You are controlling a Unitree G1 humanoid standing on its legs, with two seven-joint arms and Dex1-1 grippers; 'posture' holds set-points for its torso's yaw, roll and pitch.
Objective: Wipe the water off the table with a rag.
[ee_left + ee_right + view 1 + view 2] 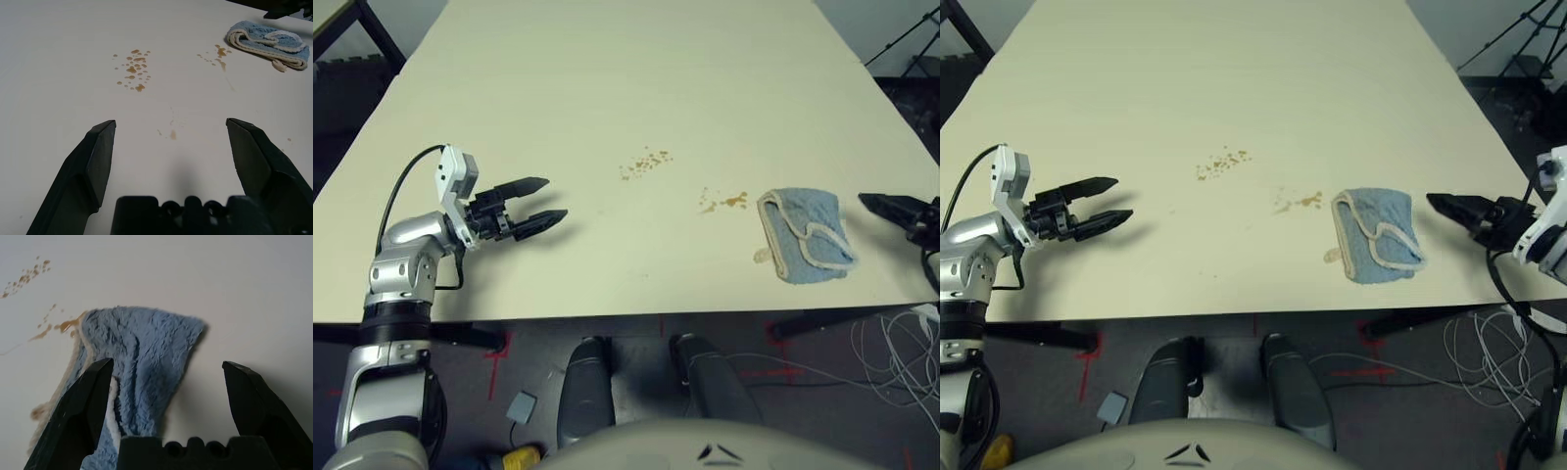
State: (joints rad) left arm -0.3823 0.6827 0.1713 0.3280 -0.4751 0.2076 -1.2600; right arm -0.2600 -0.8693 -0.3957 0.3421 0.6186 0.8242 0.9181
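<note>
The rag (1376,237) lies crumpled near the surface's (1234,78) front edge, beside the water (1300,203). My right gripper (1451,209), released, hovers alongside. It's soft, light cloth; I'd pinch a raised fold.

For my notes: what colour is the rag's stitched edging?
Cream-white, around the light blue rag; visible in the left eye view.

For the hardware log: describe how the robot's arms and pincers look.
Both arms are silver metal with black joint bands. The left pincer has two tapered black fingers, a white camera block at its wrist and a black cable looping behind. The right pincer matches, with black cabling beneath its white wrist housing.
</note>
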